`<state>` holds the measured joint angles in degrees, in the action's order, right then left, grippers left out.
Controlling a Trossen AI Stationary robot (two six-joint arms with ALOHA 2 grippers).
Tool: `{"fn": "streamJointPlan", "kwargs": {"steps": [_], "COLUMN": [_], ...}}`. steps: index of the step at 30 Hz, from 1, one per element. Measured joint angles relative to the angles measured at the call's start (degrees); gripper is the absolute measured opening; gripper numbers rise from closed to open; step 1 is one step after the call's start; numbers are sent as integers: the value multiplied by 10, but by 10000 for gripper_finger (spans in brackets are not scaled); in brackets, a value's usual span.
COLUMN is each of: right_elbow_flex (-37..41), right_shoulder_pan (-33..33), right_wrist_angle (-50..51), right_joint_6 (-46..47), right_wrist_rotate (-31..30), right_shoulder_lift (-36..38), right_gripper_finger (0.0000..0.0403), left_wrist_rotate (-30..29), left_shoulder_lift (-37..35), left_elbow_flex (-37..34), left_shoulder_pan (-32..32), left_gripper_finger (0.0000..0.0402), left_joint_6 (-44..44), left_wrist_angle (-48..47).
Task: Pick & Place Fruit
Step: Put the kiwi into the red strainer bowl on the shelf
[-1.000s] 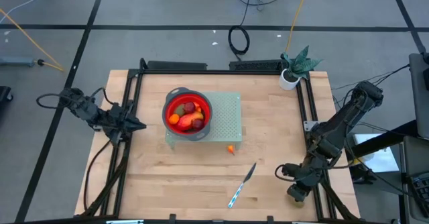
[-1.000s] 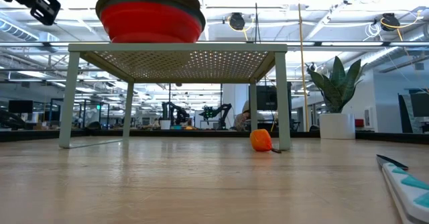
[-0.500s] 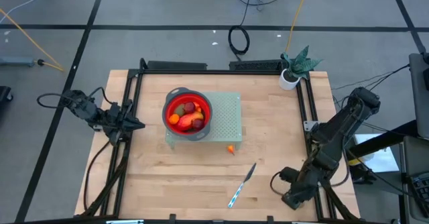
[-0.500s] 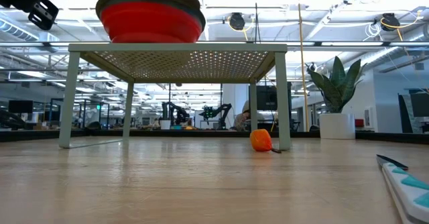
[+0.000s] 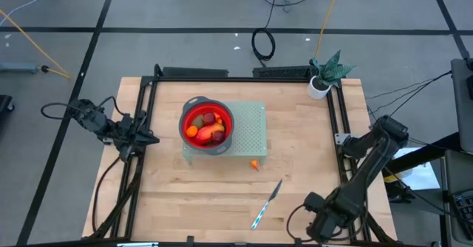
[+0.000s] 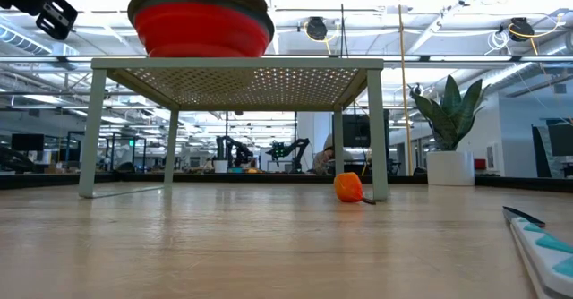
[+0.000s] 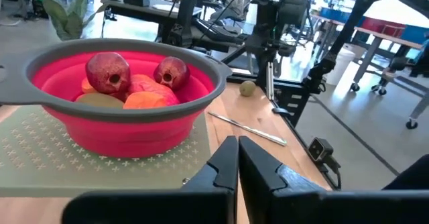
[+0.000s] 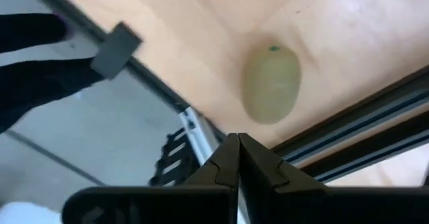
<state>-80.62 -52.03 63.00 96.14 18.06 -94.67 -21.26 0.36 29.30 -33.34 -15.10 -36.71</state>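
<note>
The left pincer (image 5: 153, 138) hung at the left edge of the pale wooden desk (image 5: 185, 202), its two dark fingers (image 7: 224, 160) pressed together and holding nothing. Directly ahead of it, a short way off, stood the red collapsible bowl with a grey rim (image 5: 207, 126), resting on the low pale-green perforated metal stand (image 5: 251, 129). The bowl contained several of the small toy fruits (image 5: 209, 128): two dark red round ones (image 7: 107, 73), orange ones and an olive-brown one, heaped together.

The right pincer (image 5: 325, 228) was at the near right corner of the desk, above the black frame rail (image 8: 375, 130), its fingers likewise closed and empty. Just ahead of its fingertips in the right wrist view lay one pale olive oval fruit (image 8: 271, 83) on the wood close to the rail, not touched by the pincer; this fruit could not be made out with confidence from overhead.

One small orange fruit (image 5: 255, 165) sat on the desk beside the stand's near right leg (image 6: 378, 129), well apart from both pincers. The slim silver-and-blue knife (image 5: 267, 202) lay between that fruit and the right pincer. A small potted plant in a white pot (image 5: 321, 80) stood at the far right corner.
</note>
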Motion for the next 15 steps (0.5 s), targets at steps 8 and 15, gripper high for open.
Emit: {"fn": "streamJointPlan", "kwargs": {"steps": [8, 15], "right_elbow_flex": [0, 0], "right_shoulder_pan": [2, 7], "right_wrist_angle": [4, 2], "right_joint_6": [-35, -36], "right_wrist_rotate": [0, 0], "right_shoulder_lift": [-4, -1], "right_gripper_finger": [0, 0], "left_wrist_rotate": [1, 7], "left_shoulder_lift": [0, 0], "left_elbow_flex": [0, 0], "left_shoulder_pan": [0, 0], "left_gripper_finger": [5, 3], "left_joint_6": [11, 18], "left_wrist_angle": [0, -3]}}
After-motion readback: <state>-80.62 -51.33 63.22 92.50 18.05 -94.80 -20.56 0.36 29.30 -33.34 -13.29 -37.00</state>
